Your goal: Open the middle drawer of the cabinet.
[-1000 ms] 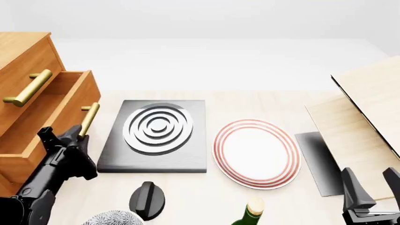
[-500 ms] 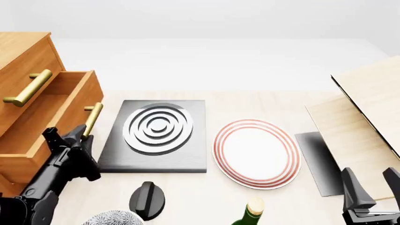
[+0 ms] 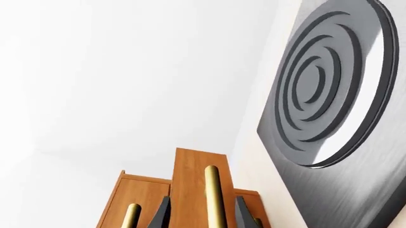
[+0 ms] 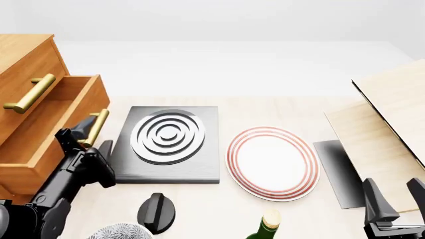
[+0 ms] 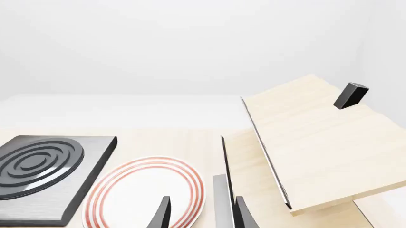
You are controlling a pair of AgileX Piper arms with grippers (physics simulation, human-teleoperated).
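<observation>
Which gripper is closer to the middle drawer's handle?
Left. The left gripper sits at the handle, fingers on either side. The right gripper is far across the table, by the pale panels.

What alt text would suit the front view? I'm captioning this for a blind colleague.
The left pincer straddles the brass handle of the pulled-out middle drawer of the cabinet. Right of it lie a dark ringed slab and a red-rimmed plate; the right pincer waits open.

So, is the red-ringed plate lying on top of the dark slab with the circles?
No, in the front view the plate lies on the table beside the slab, apart from it.
</observation>
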